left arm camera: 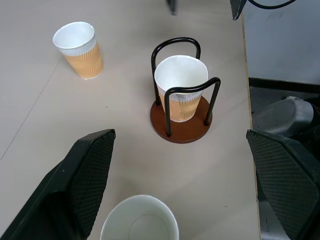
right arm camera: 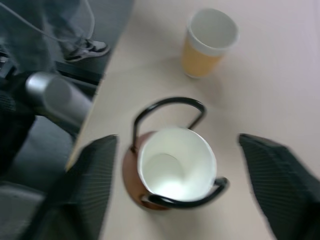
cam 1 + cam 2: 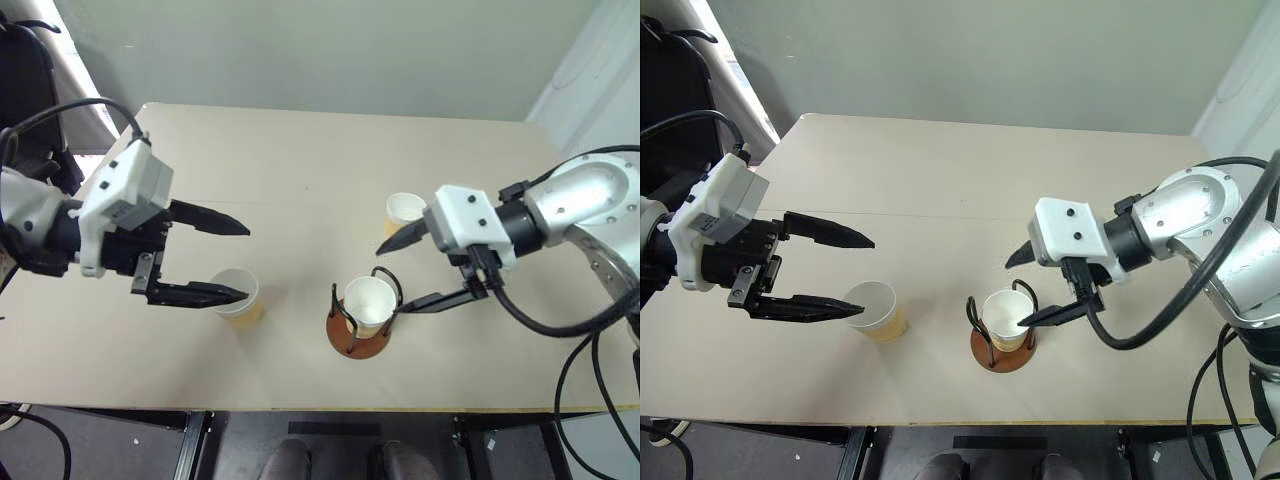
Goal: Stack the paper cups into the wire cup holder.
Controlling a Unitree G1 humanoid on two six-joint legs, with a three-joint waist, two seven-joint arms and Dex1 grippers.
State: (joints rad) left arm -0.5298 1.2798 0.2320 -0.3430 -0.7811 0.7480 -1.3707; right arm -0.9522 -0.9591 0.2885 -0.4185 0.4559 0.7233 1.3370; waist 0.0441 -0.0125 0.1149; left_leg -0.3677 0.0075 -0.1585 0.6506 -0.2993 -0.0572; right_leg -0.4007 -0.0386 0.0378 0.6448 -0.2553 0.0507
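Note:
The wire cup holder (image 3: 347, 338) stands near the table's front edge, its black loops around one paper cup (image 3: 370, 300) that sits inside it. My right gripper (image 3: 390, 280) is open, its fingers (image 2: 85, 185) spread to either side of that cup and not touching it. A second paper cup (image 3: 238, 293) stands upright to the left, just below my open left gripper (image 3: 246, 262), whose lower fingertip lies across its rim in the head views. The third paper cup (image 3: 405, 209) stands behind the holder, partly hidden by the right gripper's body.
The tan table (image 3: 300, 160) has free room across its back half. Its front edge (image 3: 300, 408) runs close under the holder. Black cables (image 3: 570, 330) hang from the right arm past the table's front edge.

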